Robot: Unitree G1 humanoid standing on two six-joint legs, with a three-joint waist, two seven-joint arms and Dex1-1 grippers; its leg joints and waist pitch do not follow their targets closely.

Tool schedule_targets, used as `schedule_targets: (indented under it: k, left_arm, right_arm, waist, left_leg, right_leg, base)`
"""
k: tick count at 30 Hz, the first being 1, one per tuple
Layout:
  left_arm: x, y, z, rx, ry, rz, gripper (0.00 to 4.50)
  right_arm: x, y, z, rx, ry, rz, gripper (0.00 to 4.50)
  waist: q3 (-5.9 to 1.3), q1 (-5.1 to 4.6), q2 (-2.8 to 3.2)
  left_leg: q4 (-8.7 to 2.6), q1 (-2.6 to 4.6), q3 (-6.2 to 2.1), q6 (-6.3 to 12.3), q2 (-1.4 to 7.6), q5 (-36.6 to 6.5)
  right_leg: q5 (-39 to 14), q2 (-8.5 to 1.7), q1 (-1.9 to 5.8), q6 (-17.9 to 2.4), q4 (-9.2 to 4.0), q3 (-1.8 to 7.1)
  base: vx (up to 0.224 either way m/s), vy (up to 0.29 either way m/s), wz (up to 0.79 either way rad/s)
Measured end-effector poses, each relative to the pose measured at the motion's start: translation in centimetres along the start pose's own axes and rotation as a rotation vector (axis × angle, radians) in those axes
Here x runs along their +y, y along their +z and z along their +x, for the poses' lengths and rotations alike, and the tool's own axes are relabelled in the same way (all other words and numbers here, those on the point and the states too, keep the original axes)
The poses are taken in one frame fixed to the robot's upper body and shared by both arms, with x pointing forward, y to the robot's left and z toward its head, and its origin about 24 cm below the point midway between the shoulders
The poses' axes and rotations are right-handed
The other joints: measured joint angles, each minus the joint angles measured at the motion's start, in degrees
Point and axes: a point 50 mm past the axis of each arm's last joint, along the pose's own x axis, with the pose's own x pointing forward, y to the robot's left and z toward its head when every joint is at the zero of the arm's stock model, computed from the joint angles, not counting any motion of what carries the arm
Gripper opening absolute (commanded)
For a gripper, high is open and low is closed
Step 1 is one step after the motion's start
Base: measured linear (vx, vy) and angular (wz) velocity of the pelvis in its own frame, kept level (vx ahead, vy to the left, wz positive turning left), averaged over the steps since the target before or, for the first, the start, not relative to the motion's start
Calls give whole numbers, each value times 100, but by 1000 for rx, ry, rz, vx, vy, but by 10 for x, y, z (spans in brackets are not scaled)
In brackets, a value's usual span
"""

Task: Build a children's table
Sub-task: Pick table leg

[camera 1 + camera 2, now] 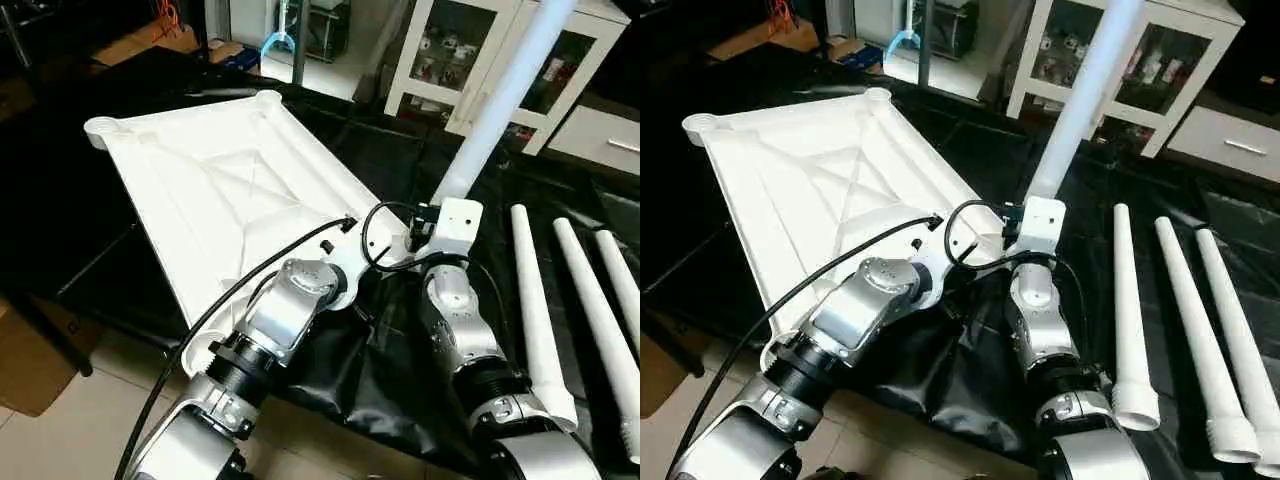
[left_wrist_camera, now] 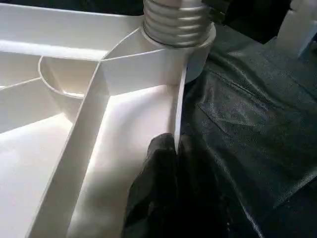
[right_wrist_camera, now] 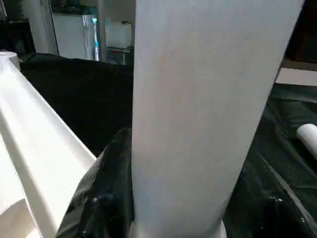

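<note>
standing nearly upright, the leg (image 1: 500, 110) you hold in the right gripper (image 3: 124, 198) leans a little away from you, its long axis rising out of the near-right corner socket (image 2: 198, 54) of the upturned tabletop (image 1: 220, 190). your fingers are wrapped about its lower shaft, roughly half open. its threaded end (image 2: 173, 20) sits at the socket mouth; judge it not fully seated. your left gripper (image 2: 171, 163) is pinched tight on the tabletop's rim wall just beside that socket, bracing it. three spare legs (image 1: 1200, 330) lie well apart on the black cover (image 1: 400, 380), to your right.
</note>
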Motion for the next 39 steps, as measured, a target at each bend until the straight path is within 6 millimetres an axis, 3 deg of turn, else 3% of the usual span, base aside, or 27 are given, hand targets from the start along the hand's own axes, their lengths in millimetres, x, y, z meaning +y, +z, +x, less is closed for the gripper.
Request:
schedule_targets:
  k: [16,25,31,35,39]
  left_arm:
    - [6,-4,-3,6,2,-13,0]
    - [18,-8,-9,6,33,9,0]
    - [28,-11,-14,-2,39,50,0]
    - [39,-15,-22,2,47,91,0]
    - [43,-18,-27,-1,36,116,0]
  right_arm:
    - [-5,-1,1,-15,40,15,364]
    - [-8,-12,-12,4,197,96,441]
    - [-17,-15,-21,7,282,103,441]
    - [-47,-21,-31,39,327,123,441]
    - [-62,-17,-42,36,425,113,441]
  waist:
    - [15,-19,-27]
    - [16,-104,-29]
    - [17,-116,-28]
    - [18,-99,-27]
    - [19,-64,-26]
  left_leg:
    - [8,-1,0,4,4,2]
    - [22,1,0,6,9,3]
    - [25,-1,0,6,9,3]
    - [25,-1,0,7,9,2]
    - [26,1,0,7,11,3]
  right_leg:
    - [0,1,-2,0,12,-2]
    - [0,1,-4,0,30,-3]
    - [1,1,-6,-2,31,-3]
    - [1,1,-5,-2,29,-4]
    - [1,1,-5,-2,31,-5]
  base:
    - [0,0,0]
    - [0,0,0]
    - [0,0,0]
    - [0,0,0]
    - [0,0,0]
